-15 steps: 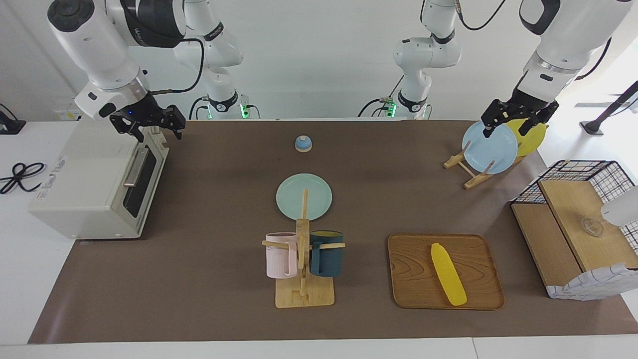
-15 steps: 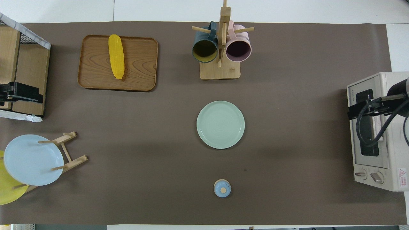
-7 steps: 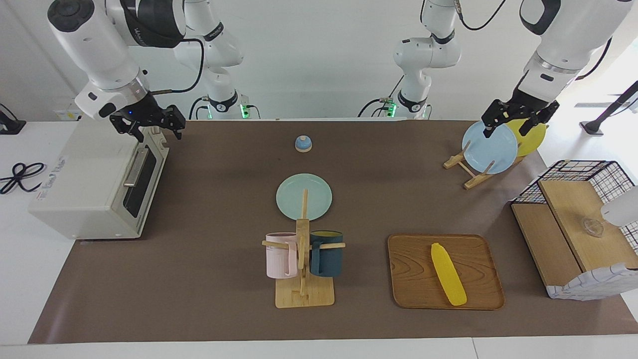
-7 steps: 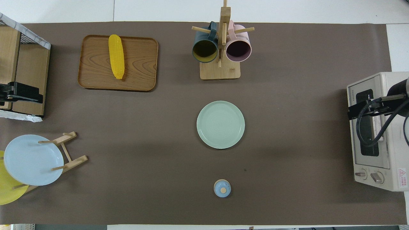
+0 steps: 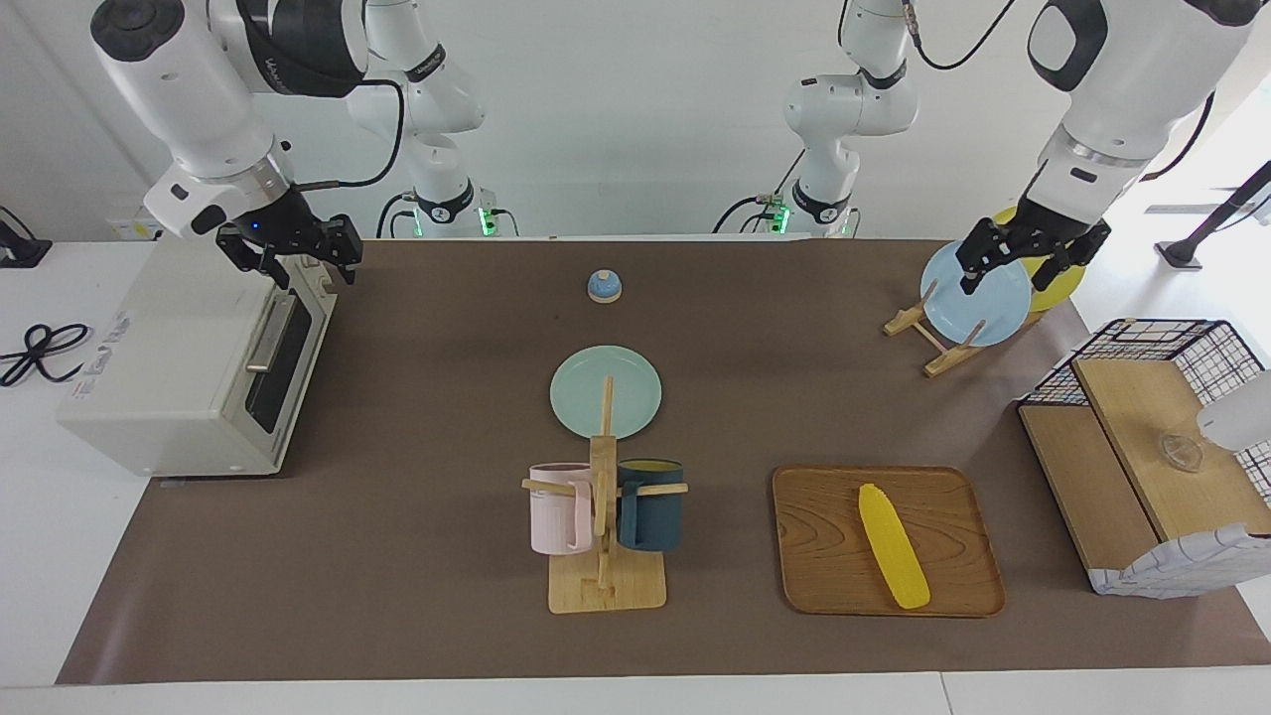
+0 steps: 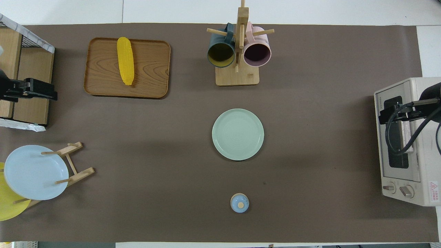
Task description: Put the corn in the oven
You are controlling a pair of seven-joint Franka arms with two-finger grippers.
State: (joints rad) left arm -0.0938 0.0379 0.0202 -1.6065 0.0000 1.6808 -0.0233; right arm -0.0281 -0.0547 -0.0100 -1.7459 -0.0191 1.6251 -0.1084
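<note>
The yellow corn (image 5: pixel 894 546) (image 6: pixel 125 60) lies slantwise on a wooden tray (image 5: pixel 824 536) (image 6: pixel 151 69) at the left arm's end of the table, farther from the robots than the plate rack. The cream-white oven (image 5: pixel 169 367) (image 6: pixel 403 137) stands at the right arm's end, its glass door shut. My right gripper (image 5: pixel 298 260) (image 6: pixel 392 115) hovers open over the oven's top front edge, just above the door handle (image 5: pixel 268 333), holding nothing. My left gripper (image 5: pixel 1023 268) (image 6: pixel 38 93) hangs open and empty near the wire basket, well apart from the corn.
A plate rack (image 5: pixel 933 343) holds a blue plate (image 5: pixel 978 293) and a yellow plate (image 6: pixel 8 203). A wire basket with wooden boards (image 5: pixel 1142 457) stands beside the tray. In the middle are a mug rack (image 5: pixel 606 526), a green plate (image 5: pixel 606 389) and a small blue bell (image 5: pixel 604 286).
My left gripper has drifted slightly toward the basket and tray. My right gripper has shifted slightly over the oven, its fingers a little closer together.
</note>
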